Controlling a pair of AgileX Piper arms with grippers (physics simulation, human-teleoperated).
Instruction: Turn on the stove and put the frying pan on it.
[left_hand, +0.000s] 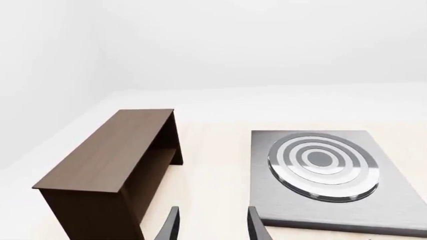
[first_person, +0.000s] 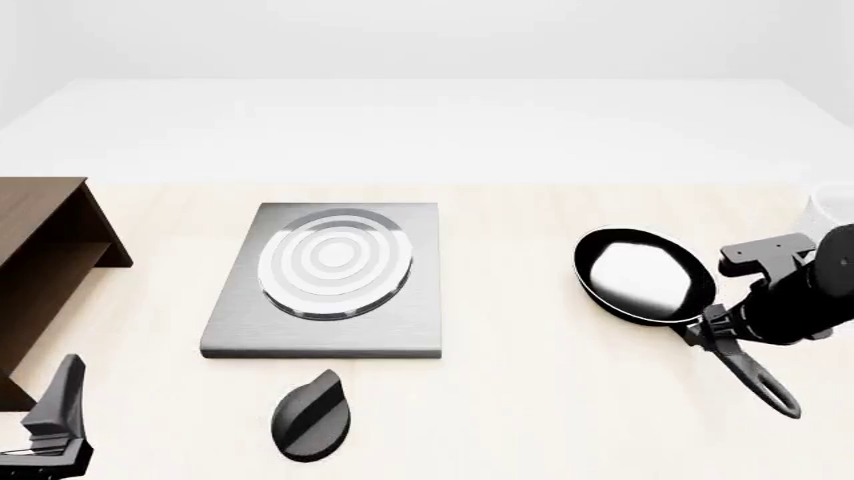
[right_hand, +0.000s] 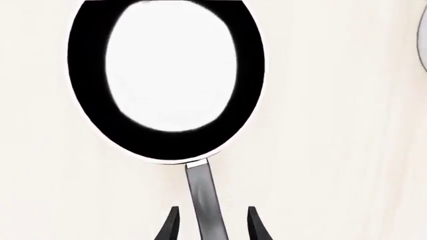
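Pan-grab step, I reckon; right gripper has jaws open astride the small round black frying pan's long handle on the pale counter, well right of the flat grey metal stove; next they need closing; left gripper's jaws open, empty; black oval knob untouched.

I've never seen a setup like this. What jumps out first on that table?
Probably the frying pan on the right, its glossy inside shining white, with the right hand open astride its long handle. Mid-table lies the grey stove with silver rings, its black knob lying separately in front.
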